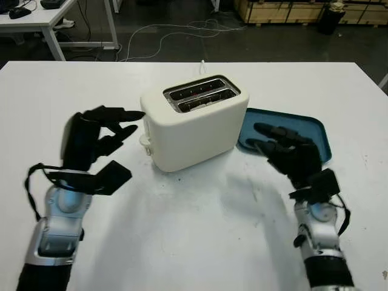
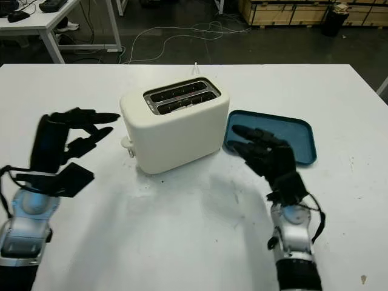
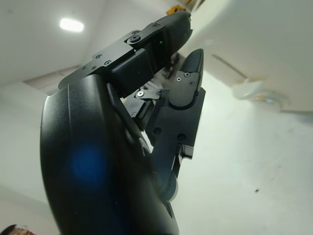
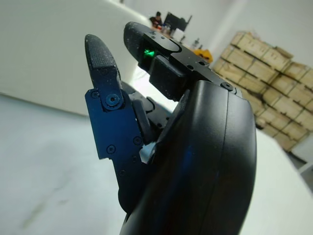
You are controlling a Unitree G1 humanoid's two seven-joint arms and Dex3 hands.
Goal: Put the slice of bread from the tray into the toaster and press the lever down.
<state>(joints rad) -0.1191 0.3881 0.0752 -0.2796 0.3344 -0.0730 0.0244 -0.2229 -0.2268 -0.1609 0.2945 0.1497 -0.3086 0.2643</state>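
Observation:
A cream-white toaster stands mid-table with two dark slots on top; what is inside them I cannot tell. Its lever knob sticks out of the left end, also seen close up as lever knob. My left hand is open beside that end, fingertips just above the knob and holding nothing. A teal tray lies right of the toaster, its visible surface bare. My right hand is open over the tray's near left corner.
The white table has free room in front of the toaster. The toaster's cord runs off the far edge. Beyond the table are a dark floor, a white desk and wooden crates.

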